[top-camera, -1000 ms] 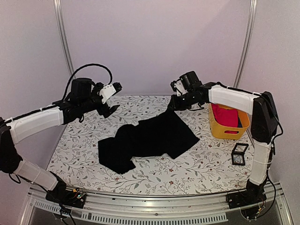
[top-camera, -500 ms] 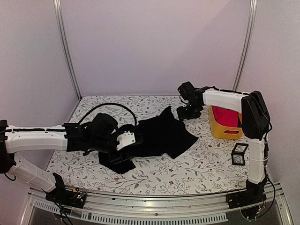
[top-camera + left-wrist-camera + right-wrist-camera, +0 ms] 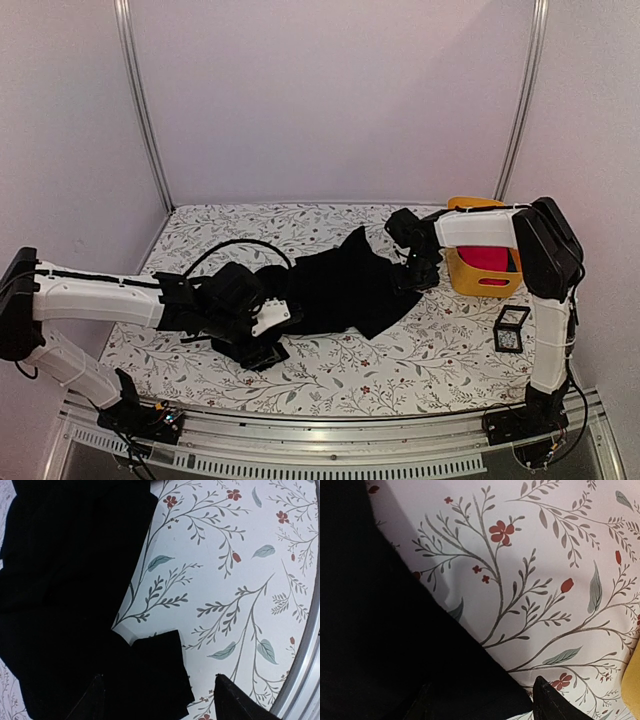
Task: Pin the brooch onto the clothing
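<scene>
The clothing, a black shirt (image 3: 340,285), lies crumpled in the middle of the floral table; no light-blue print shows. The brooch is not in view. My left gripper (image 3: 265,350) is low over the shirt's near-left corner. In the left wrist view it (image 3: 160,702) is open, with a folded black corner (image 3: 155,665) lying between the fingers. My right gripper (image 3: 420,278) is low at the shirt's right edge. In the right wrist view it (image 3: 485,707) is open, straddling the black cloth's edge (image 3: 470,670), one finger over cloth and one over the table.
A yellow basket (image 3: 478,280) holding a bright pink garment (image 3: 482,258) stands at the right, just beyond my right gripper. A small black square frame (image 3: 511,329) sits near the right front. The table's metal front rim (image 3: 305,665) runs close to my left gripper.
My left arm has swung down from the back left to the shirt's near-left corner. My right gripper has moved from the shirt's raised back corner down along its right edge.
</scene>
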`<state>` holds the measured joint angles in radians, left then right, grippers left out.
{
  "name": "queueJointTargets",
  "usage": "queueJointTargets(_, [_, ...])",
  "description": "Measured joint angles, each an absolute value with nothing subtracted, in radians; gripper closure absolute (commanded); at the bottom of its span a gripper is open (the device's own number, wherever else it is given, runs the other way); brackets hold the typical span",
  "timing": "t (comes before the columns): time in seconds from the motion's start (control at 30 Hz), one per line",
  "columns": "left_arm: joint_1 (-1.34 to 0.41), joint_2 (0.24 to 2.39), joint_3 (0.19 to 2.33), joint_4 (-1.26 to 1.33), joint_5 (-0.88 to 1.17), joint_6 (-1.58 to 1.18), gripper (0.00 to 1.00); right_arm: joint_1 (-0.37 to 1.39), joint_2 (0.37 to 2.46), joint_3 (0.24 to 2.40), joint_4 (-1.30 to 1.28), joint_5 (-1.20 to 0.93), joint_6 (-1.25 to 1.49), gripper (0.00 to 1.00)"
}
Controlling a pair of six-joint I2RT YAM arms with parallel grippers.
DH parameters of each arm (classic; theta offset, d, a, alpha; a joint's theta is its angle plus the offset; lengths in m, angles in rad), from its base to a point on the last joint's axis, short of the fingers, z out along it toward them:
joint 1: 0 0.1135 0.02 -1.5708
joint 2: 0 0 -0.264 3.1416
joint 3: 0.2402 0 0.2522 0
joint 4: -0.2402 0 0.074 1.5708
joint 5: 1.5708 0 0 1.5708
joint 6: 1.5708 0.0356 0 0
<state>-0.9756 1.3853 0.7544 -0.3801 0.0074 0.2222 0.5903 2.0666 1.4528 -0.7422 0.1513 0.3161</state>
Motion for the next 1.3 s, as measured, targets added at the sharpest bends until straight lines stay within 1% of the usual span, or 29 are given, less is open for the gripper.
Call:
queueJointTargets(0.07, [-0.976,1.404,0.754,-0.384,0.010,0.204,0.25,0.602,2.065,1.449,-0.744,0.158,0.325,0.37])
queueJointTargets(0.2, [-0.976,1.428,0.755,-0.384,0.016,0.189,0.26,0.618,2.036,1.403,-0.733,0.143,0.336,0.47])
queueJointTargets(0.23, [-0.976,1.441,0.756,-0.384,0.014,0.187,0.26,0.621,2.027,1.389,-0.731,0.138,0.340,0.51])
queueJointTargets(0.3, [-0.976,1.467,0.759,-0.390,-0.002,0.181,0.26,0.623,2.014,1.371,-0.732,0.120,0.343,0.65])
queueJointTargets(0.43, [-0.975,1.483,0.764,-0.411,-0.032,0.170,0.29,0.626,2.000,1.351,-0.733,0.094,0.345,0.98])
queueJointTargets(0.47, [-0.975,1.481,0.764,-0.412,-0.038,0.170,0.32,0.626,1.995,1.346,-0.734,0.091,0.347,1.00])
queueJointTargets(0.6, [-0.974,1.480,0.767,-0.434,-0.065,0.172,0.35,0.627,1.978,1.336,-0.749,0.060,0.345,1.00])
queueJointTargets(0.67, [-0.971,1.482,0.770,-0.444,-0.069,0.171,0.42,0.628,1.964,1.335,-0.767,0.051,0.345,1.00])
queueJointTargets(0.7, [-0.968,1.484,0.773,-0.448,-0.068,0.173,0.50,0.628,1.950,1.335,-0.777,0.051,0.345,1.00])
queueJointTargets(0.77, [-0.965,1.488,0.775,-0.447,-0.066,0.169,0.71,0.628,1.917,1.336,-0.789,0.052,0.346,1.00])
queueJointTargets(0.9, [-0.958,1.493,0.776,-0.452,-0.065,0.168,0.99,0.628,1.840,1.362,-0.817,0.067,0.348,1.00])
queueJointTargets(1.2, [-0.917,1.465,0.776,-0.445,-0.062,0.172,1.00,0.628,1.813,1.417,-0.864,0.107,0.348,1.00])
queueJointTargets(1.3, [-0.914,1.454,0.776,-0.440,-0.105,0.171,1.00,0.628,1.811,1.448,-0.880,0.117,0.344,1.00])
